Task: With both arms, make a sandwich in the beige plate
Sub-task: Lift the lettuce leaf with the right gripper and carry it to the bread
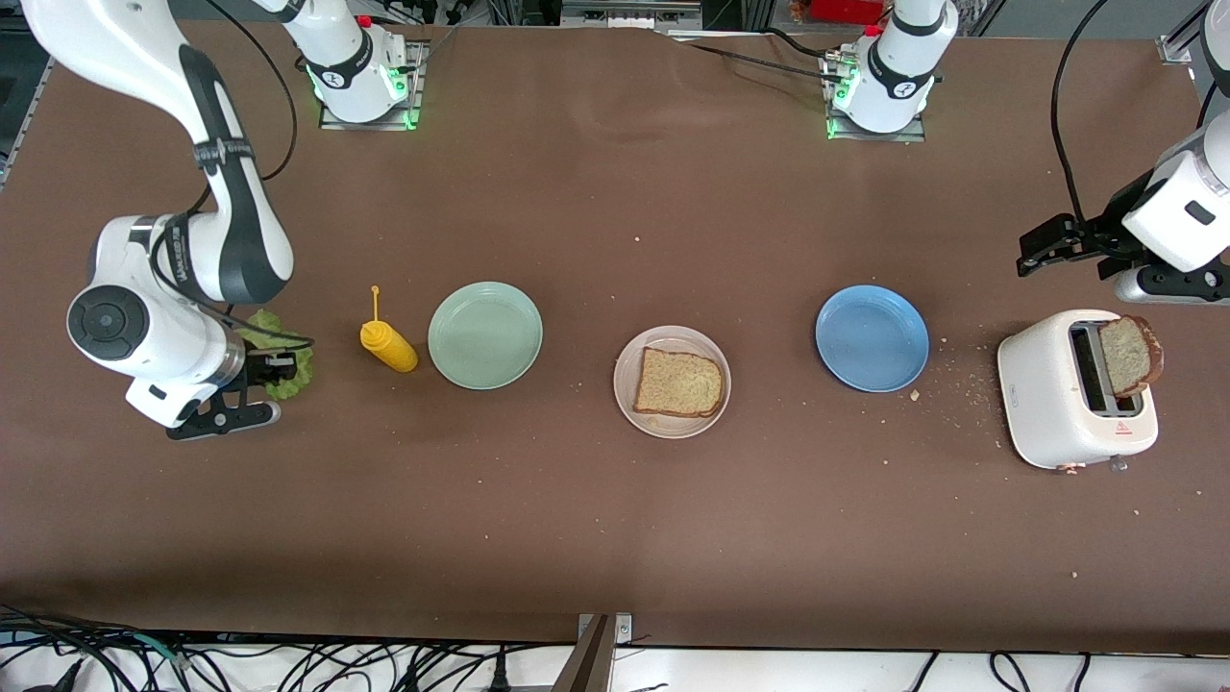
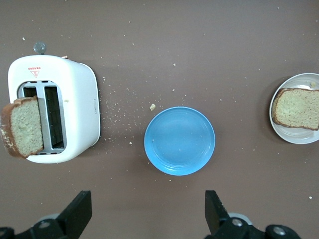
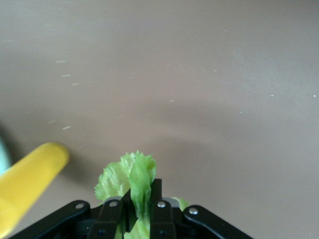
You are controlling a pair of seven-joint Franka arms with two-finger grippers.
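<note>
Brown desk (image 1: 596, 538) | right hand (image 3: 135, 211) clamped on lettuce leaf (image 3: 130, 179), beside mustard bottle (image 1: 387, 345) | left hand (image 2: 144, 211) spread wide above blue plate (image 2: 180, 140) | bread slice (image 1: 678, 383) on beige plate (image 1: 627, 360)

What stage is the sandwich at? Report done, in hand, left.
Done: one bread slice lies on the beige plate. In hand: the right gripper is shut on the lettuce leaf beside the yellow bottle. Left: lettuce onto that slice, then the second slice, standing in the toaster. The left gripper waits open near the toaster.
</note>
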